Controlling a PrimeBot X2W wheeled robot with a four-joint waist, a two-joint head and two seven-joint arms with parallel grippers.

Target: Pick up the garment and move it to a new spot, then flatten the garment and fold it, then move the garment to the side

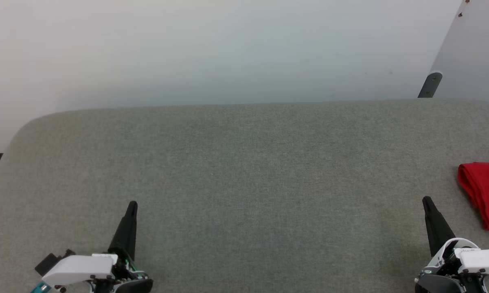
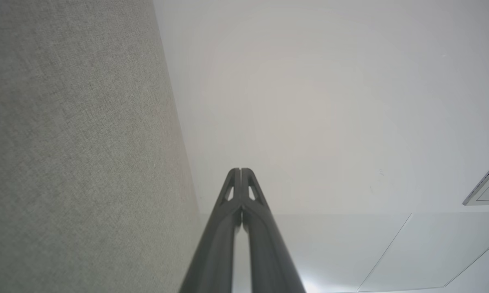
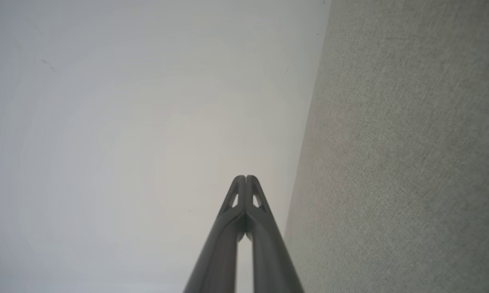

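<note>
Grey fabric-covered table (image 1: 236, 171), rounded far-left corner, against a pale wall (image 1: 211, 49). Garment (image 1: 483, 191): red, folded, at the table's right edge, partly cut off by the frame. Left gripper (image 1: 132, 205): lower left, fingers pressed together, empty. Right gripper (image 1: 426, 201): lower right, fingers together, empty, near the garment but apart from it.

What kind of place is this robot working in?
Likely a lab or test room set up for folding clothes: a wide grey fabric-covered table, a plain pale background beyond it, and one red garment lying on it at the robot's right.
</note>
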